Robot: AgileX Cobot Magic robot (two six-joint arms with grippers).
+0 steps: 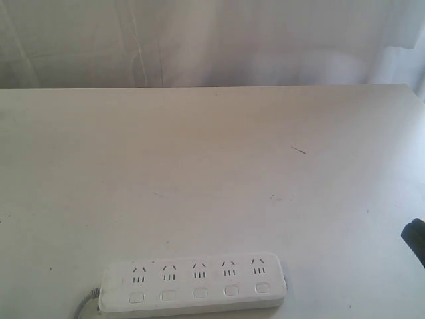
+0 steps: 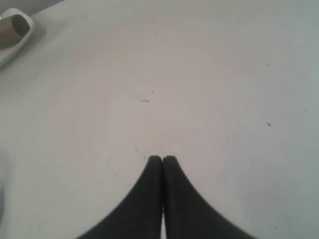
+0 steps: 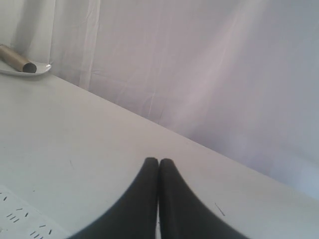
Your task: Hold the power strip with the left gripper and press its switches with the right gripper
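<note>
The black left tool [image 2: 162, 160] was closed, its curved jaws pressed flat together along their length with nothing between them. The black right tool [image 3: 158, 161] was closed the same way and empty. In the exterior view only a dark sliver of the right arm [image 1: 416, 240] showed at the edge.

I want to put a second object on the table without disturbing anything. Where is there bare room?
The wide stretch of table between its far edge and the power strip is bare. Only the near edge is crowded: the power strip lies there, its cord at its left end. A white tray shows only in wrist views.
</note>
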